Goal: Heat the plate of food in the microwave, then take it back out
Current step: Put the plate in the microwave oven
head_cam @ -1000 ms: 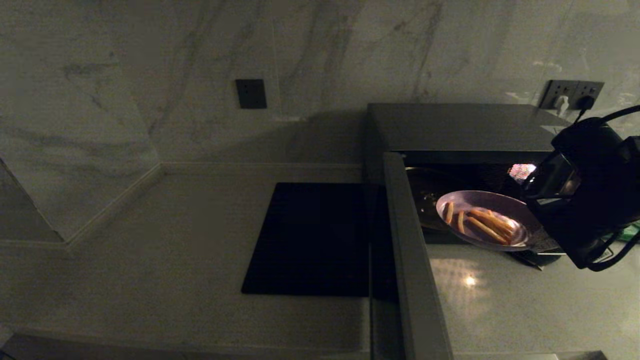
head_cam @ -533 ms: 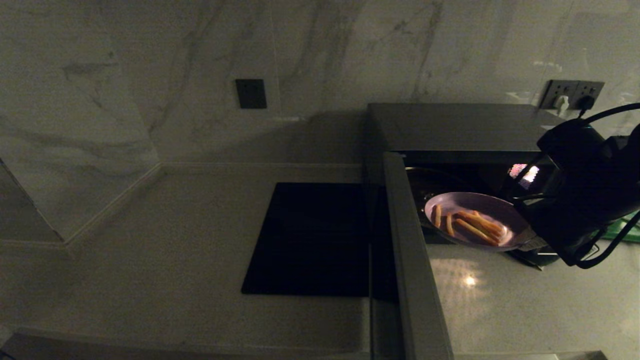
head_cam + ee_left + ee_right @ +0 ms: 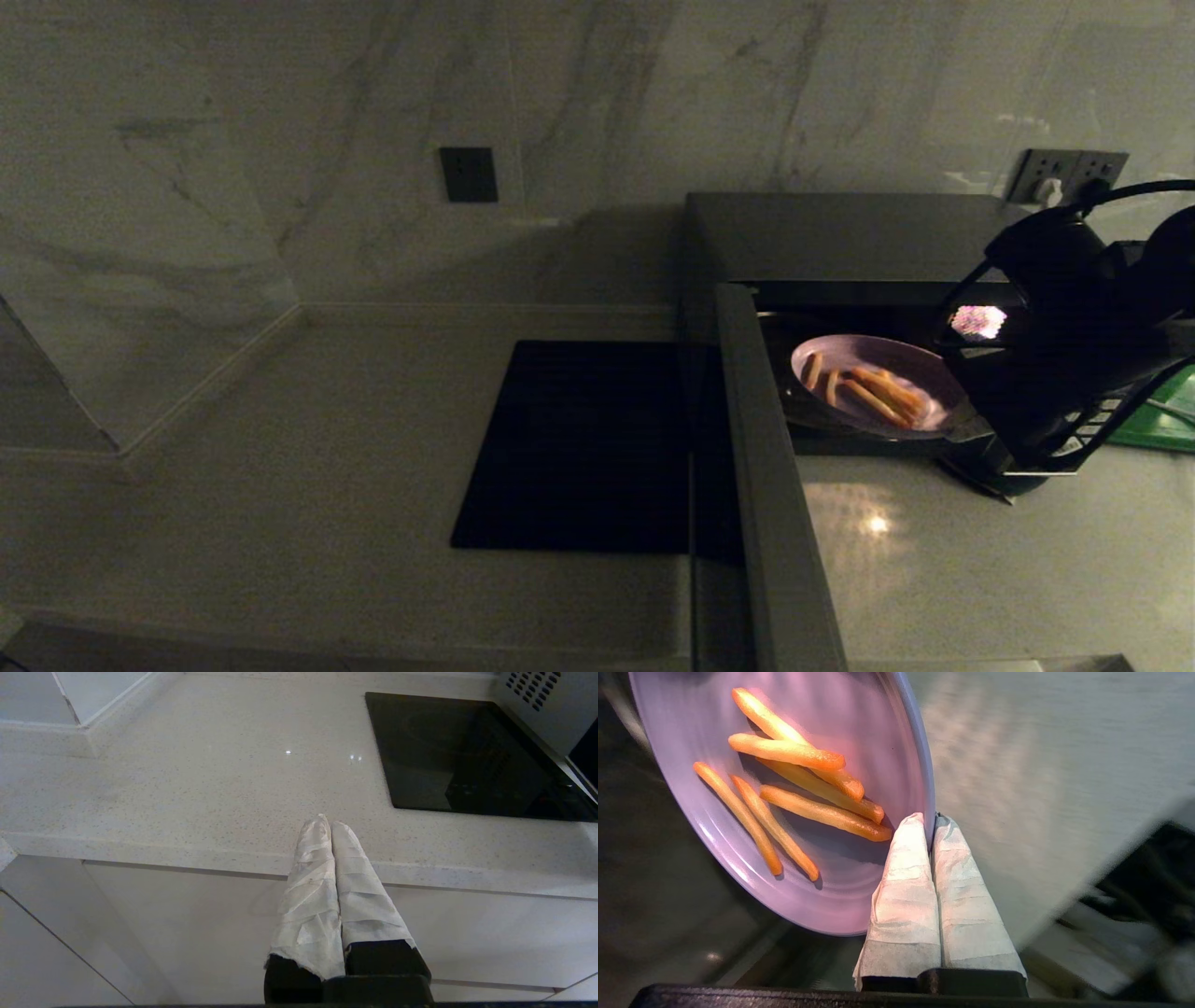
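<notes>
1. Marble-veined wall panels back a pale speckled counter [image 3: 327, 467] that runs the width of the head view, under dim light.
2. On that counter, the microwave [image 3: 859, 238] stands at the right against the wall, its door [image 3: 761, 467] swung open toward the camera, edge on.
3. Just left of the door, a flat black slab [image 3: 579, 448] lies on the counter, and it also shows in the left wrist view [image 3: 462, 756].
4. The right gripper [image 3: 930, 821] is clamped tight on the rim of the plate of food [image 3: 873, 385], one taped finger above the rim and one below it.
5. The plate hangs in the mouth of the microwave's open cavity, slightly tilted; whether it touches the cavity floor I cannot tell.
6. Several orange-yellow fries [image 3: 803, 788] lie across the plate's lavender surface, some crossing one another.
7. The right arm reaches in from the right edge of the head view, its dark body covering the microwave's right side, with a small lit patch [image 3: 977, 321] beside it.
8. A green board [image 3: 1162, 420] shows at the far right, partly hidden behind the arm.
9. Wall sockets [image 3: 1069, 175] sit above the microwave's right rear corner, and a dark switch plate [image 3: 469, 175] is set in the wall further left.
10. The left gripper [image 3: 331, 823] hangs parked over the counter's front edge, its wrapped fingers pressed together on nothing.
</notes>
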{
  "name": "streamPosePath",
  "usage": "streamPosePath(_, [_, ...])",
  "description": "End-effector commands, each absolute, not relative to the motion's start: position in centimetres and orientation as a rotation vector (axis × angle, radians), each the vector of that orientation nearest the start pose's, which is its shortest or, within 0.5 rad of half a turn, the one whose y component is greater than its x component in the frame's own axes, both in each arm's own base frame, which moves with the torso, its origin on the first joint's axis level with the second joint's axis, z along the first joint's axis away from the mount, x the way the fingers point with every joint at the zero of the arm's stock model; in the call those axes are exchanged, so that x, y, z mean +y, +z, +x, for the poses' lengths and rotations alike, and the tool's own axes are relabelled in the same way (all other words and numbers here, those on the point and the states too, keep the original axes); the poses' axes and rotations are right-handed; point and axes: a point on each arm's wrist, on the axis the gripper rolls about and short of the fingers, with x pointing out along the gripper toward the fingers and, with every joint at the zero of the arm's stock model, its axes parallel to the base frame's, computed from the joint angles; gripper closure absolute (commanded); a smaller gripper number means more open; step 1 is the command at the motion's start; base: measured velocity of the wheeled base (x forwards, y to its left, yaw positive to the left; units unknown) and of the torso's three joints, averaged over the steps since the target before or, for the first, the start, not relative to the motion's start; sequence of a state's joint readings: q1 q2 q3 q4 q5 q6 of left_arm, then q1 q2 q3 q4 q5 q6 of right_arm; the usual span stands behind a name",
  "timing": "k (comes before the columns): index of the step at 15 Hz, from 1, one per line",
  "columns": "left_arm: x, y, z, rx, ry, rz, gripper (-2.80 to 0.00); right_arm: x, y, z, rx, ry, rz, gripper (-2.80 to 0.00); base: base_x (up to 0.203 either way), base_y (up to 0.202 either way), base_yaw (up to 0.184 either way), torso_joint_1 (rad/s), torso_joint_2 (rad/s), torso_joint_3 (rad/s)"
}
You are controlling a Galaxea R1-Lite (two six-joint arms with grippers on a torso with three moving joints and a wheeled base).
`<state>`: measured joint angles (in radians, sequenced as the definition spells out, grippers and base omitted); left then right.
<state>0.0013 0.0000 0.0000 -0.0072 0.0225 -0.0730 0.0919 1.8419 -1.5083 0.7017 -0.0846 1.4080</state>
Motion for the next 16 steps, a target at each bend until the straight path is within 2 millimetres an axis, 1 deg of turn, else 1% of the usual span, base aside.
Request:
streamPosePath(1, [0.0,7.6,-2.3,-0.007,0.024,-0.074,0.0,2.9,20.5,33.2,0.855,-0.723,1.188,0.0,0.0,0.0,0.0,0.0,0.0,0.0])
streamPosePath(6, [0.0,7.6,-2.3,-0.008,0.024,-0.074,0.0,3.0,19.5,33.6,0.868,-0.765,1.216,0.0,0.0,0.0,0.0,0.0,0.0,0.0])
streamPosePath(8, [0.0,7.6,-2.3,-0.007,0.025,-0.074,0.0,3.0,19.5,33.7,0.865,-0.765,1.22,0.0,0.0,0.0,0.0,0.0,0.0,0.0])
streamPosePath(10, [0.0,7.6,-2.3,-0.008,0.024,-0.074,0.0,3.1,19.3,34.3,0.838,-0.741,1.232,0.0,0.0,0.0,0.0,0.0,0.0,0.0])
streamPosePath(14, [0.0,7.6,-2.3,-0.007,0.024,-0.074,0.0,4.3,18.4,35.4,0.831,-0.723,1.26,0.0,0.0,0.0,0.0,0.0,0.0,0.0])
streamPosePath(16, [0.0,7.6,-2.3,-0.009,0.024,-0.074,0.0,4.6,18.0,36.0,0.82,-0.716,1.275,0.0,0.0,0.0,0.0,0.0,0.0,0.0])
